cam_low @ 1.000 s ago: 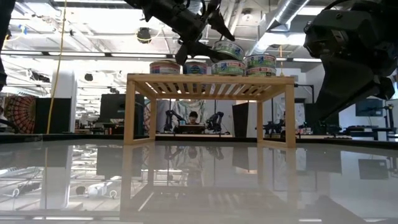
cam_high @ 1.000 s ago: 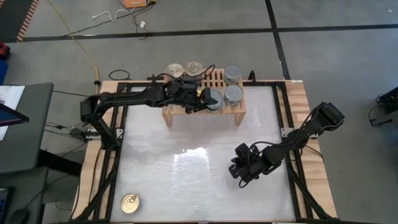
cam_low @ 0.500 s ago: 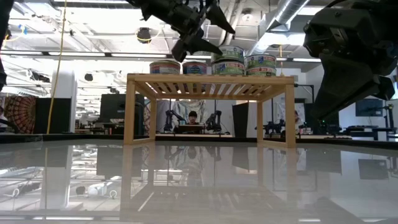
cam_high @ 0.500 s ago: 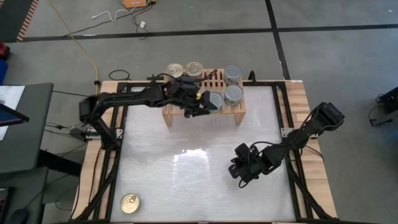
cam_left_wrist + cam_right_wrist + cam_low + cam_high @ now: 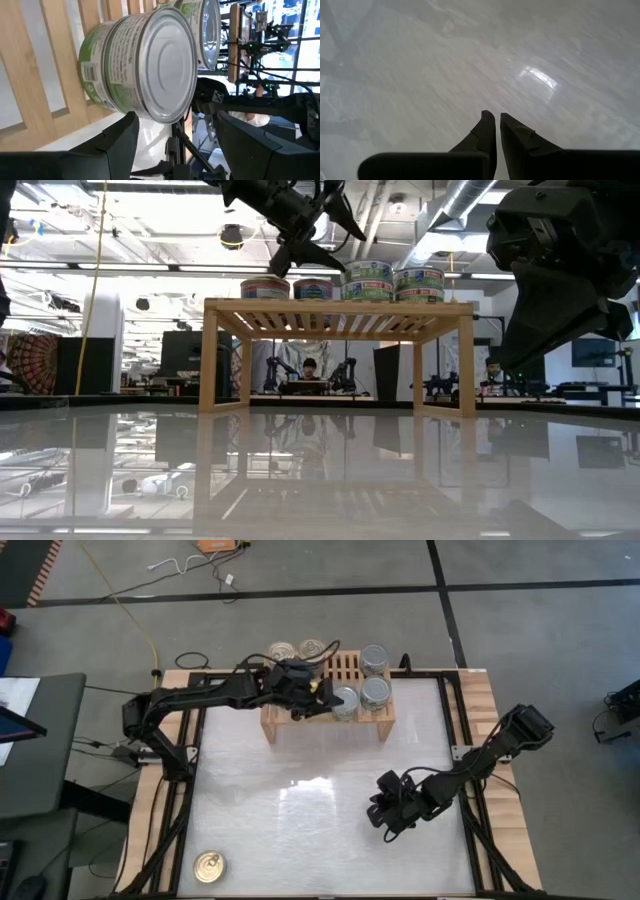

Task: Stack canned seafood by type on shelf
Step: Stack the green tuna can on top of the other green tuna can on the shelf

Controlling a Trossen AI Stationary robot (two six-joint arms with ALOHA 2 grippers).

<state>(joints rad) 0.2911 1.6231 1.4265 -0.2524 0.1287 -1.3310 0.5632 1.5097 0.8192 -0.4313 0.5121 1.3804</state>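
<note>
The light-wood shelf (image 5: 384,720) stands at the table's far side. Two gold-topped cans (image 5: 282,651) (image 5: 312,646) sit at its far left, and silver-topped cans (image 5: 374,659) (image 5: 375,692) stand on its right part. Another silver-topped can (image 5: 150,65) tops what looks like a stack of two (image 5: 367,281) near the shelf's middle. My left gripper (image 5: 320,242) hovers open just left of and above that stack, touching nothing. My right gripper (image 5: 386,812) hangs shut over the bare table on the right. One gold-topped can (image 5: 208,866) lies at the table's near left corner.
The white tabletop (image 5: 300,820) between the shelf and the near edge holds only the lone can. Dark frame rails (image 5: 180,790) run along the table's sides. Slats (image 5: 342,665) in the shelf's far middle are bare. Beyond the table, a person sits at other robot arms (image 5: 311,370).
My left gripper's fingers stood on either side of the top silver-topped can. It has since drawn back toward the table's left and slightly up, clear of the can, with its gap unchanged. The can stays on the stack. My right arm has kept still.
</note>
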